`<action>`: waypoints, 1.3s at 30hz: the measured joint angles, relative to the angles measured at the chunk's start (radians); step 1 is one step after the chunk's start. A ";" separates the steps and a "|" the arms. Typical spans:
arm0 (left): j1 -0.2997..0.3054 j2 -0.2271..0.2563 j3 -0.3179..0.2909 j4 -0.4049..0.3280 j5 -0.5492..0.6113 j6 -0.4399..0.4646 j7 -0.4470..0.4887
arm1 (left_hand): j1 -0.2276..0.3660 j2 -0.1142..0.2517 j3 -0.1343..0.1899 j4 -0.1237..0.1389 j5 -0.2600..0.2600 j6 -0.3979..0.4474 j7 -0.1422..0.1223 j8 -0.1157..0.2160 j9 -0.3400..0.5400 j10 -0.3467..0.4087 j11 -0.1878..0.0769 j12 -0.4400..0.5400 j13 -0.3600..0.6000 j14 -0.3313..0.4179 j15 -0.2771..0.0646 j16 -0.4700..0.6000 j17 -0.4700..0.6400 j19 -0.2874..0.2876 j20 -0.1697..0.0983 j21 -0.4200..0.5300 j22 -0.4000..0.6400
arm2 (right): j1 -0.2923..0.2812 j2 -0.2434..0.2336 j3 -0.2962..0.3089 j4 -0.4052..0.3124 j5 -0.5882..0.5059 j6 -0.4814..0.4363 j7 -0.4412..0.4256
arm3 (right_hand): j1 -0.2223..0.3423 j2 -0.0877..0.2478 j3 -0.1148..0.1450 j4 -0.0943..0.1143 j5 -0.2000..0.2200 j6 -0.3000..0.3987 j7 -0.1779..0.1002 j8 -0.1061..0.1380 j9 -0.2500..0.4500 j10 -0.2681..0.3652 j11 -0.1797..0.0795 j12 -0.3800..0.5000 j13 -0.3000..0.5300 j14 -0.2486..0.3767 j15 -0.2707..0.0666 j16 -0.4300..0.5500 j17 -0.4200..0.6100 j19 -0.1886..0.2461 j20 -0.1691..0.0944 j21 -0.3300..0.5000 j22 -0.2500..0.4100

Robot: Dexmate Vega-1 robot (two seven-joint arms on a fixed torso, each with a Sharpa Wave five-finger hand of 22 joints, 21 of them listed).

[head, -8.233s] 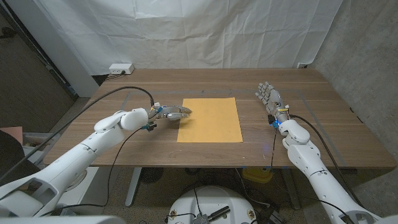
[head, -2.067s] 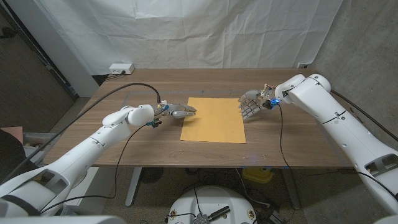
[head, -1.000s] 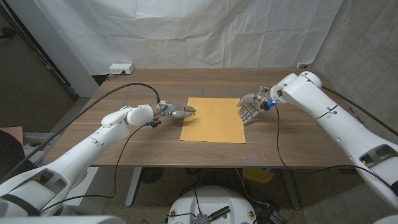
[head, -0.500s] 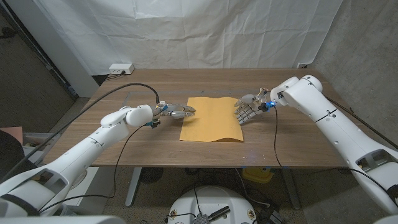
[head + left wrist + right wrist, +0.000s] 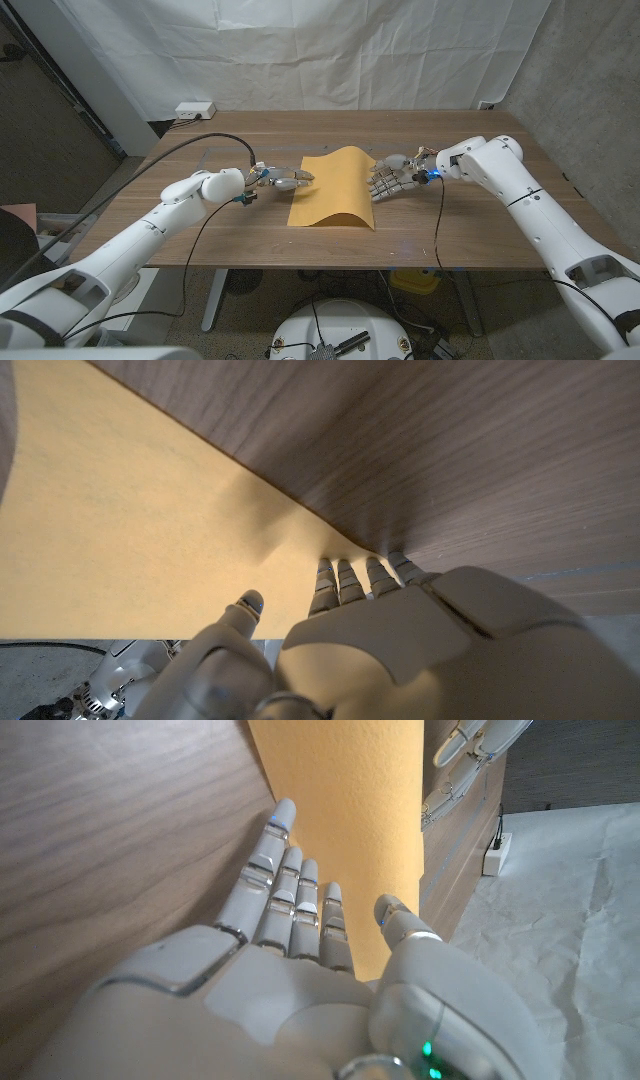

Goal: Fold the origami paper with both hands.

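Observation:
An orange-yellow origami paper lies mid-table on the wooden table. Its right part is raised in a hump and curls leftward. My left hand reaches over the paper's left edge, and its fingertips press on the paper right at that edge. My right hand is at the right edge, fingers spread and pointing left, pushing it leftward. In the right wrist view the paper stands up in front of the fingers of the right hand, not clearly pinched.
A white power strip sits at the table's far left corner. A black cable runs over the table's left part to my left arm. A white cloth backdrop hangs behind the table.
My right hand came in from the table's right side to the paper's right edge and pushed it leftward, so the flat sheet now humps. The left hand stayed put.

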 measured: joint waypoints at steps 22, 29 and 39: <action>-0.043 -0.021 0.020 0.064 -0.002 -0.030 0.007 | 0.000 0.000 -0.003 0.003 0.002 0.000 0.000 0.000 0.000 0.000 0.000 0.000 0.000 0.000 0.000 -0.001 -0.001 0.004 -0.004 -0.003 0.001 | -0.043 0.131 0.081 0.184 0.122 0.135 0.078 | 0.004 0.004 0.008 0.052 0.000 -0.050 -0.003 -0.007 0.000 -0.061 0.021 -0.009 0.000 -0.046 -0.001 -0.022 0.011 -0.060 0.005 -0.027 0.000; -0.057 -0.027 0.026 0.084 -0.002 -0.039 0.007 | 0.000 0.000 -0.007 -0.002 0.007 0.000 0.000 0.000 0.000 0.000 0.000 0.000 0.000 0.000 0.000 -0.002 -0.001 0.004 -0.004 -0.003 0.000 | -0.061 0.197 0.127 0.251 0.171 0.156 0.091 | 0.004 0.004 0.007 0.059 0.000 -0.049 -0.003 -0.006 0.000 -0.061 0.021 -0.009 0.000 -0.063 0.016 -0.023 0.011 -0.060 0.005 -0.027 0.000; -0.072 -0.034 0.033 0.109 -0.002 -0.049 0.007 | 0.000 0.000 -0.007 -0.002 0.007 0.000 0.000 0.000 0.000 0.000 0.000 0.000 0.000 0.000 0.000 -0.002 -0.001 0.004 -0.004 -0.007 0.000 | -0.083 0.270 0.182 0.312 0.226 0.188 0.098 | 0.004 0.004 0.011 0.063 0.000 -0.049 -0.003 -0.003 0.000 -0.057 0.017 -0.009 0.000 -0.067 0.012 -0.023 0.011 -0.072 0.004 -0.027 -0.002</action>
